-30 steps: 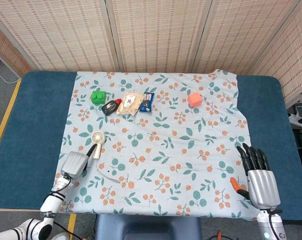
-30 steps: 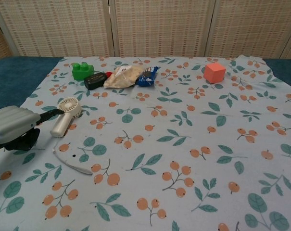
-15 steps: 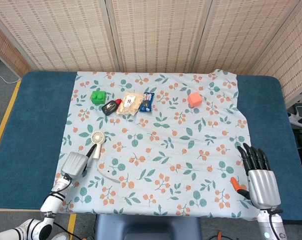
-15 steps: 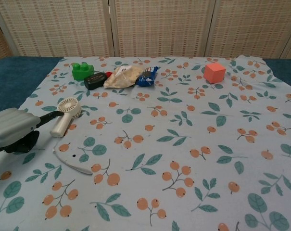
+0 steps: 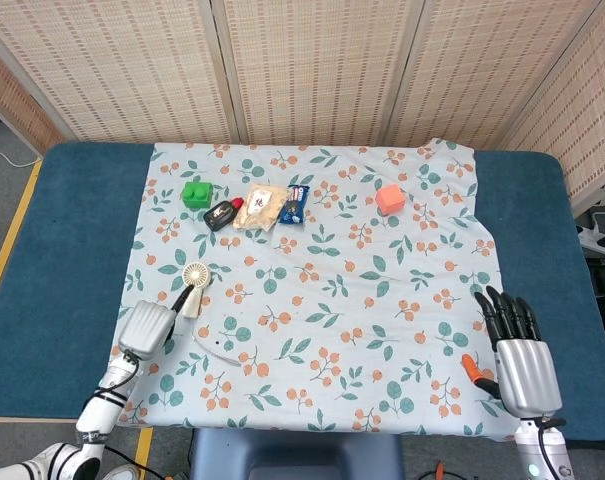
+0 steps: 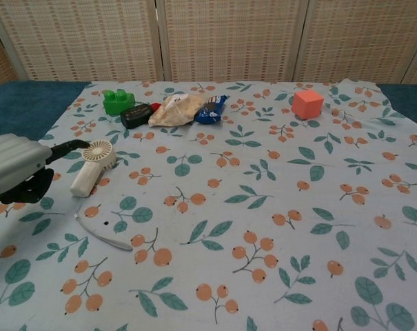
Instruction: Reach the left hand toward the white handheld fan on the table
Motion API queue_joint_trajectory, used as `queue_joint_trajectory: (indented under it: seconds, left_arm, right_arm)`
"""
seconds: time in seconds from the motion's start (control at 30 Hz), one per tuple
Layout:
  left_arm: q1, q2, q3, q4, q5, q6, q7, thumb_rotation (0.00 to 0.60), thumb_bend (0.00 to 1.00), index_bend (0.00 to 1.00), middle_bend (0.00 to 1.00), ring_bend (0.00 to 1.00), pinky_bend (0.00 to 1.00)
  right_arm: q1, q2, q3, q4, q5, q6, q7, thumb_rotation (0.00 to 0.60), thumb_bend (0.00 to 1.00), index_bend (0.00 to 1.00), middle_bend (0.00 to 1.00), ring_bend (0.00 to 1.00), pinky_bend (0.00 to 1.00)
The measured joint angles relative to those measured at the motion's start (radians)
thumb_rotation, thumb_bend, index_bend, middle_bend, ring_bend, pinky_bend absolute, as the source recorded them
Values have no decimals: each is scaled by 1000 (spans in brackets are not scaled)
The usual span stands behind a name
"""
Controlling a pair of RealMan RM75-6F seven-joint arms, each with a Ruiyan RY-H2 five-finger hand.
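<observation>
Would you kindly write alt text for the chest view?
The robot's left hand reaches from the left edge toward a white handheld fan lying on a floral tablecloth, one dark finger extended beside its head. Farther back sit a green block and red cube.

Head view high, looking down, chest view low, nearer, sharing tablecloth (image 5: 322, 300)

The white handheld fan (image 5: 194, 283) lies flat on the surface in the lower left of the head view, round grille head toward the top of the frame, stubby handle (image 6: 85, 181) angling down-left. In the chest view it sits at mid-left.
</observation>
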Motion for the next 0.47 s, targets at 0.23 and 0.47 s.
queue_joint_trajectory:
  seconds: [0.23, 0.47]
  left_arm:
    - [111, 173, 77, -238, 152, 248, -92, 600, 417, 0, 235, 191, 456]
    - [308, 393, 245, -356, 209, 407, -237, 600, 369, 0, 0, 0, 132]
  right_arm:
    - [-2, -1, -3, -7, -14, 5, -11, 600, 185, 0, 0, 0, 0]
    - [-2, -4, -7, -14, -24, 3, -11, 600, 185, 0, 0, 0, 0]
